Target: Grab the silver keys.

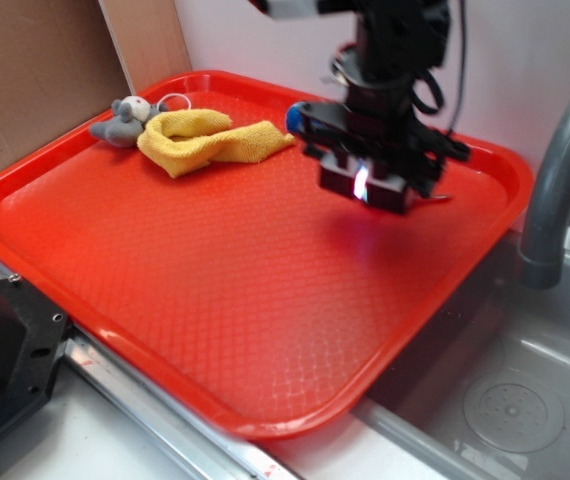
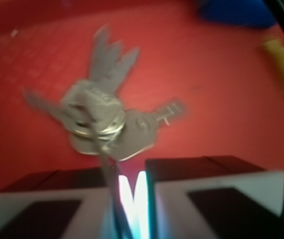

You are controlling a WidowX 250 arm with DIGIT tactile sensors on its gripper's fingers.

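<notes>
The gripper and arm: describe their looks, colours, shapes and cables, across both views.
In the exterior view the arm is black and blocky, with a pale grey part at the top edge and thin black cables looping along its right side. The gripper below is black too, with a bright white-blue glint between its fingers. In the wrist view the fingers are flat black blocks faced with pale grey pads. No markings show.
</notes>
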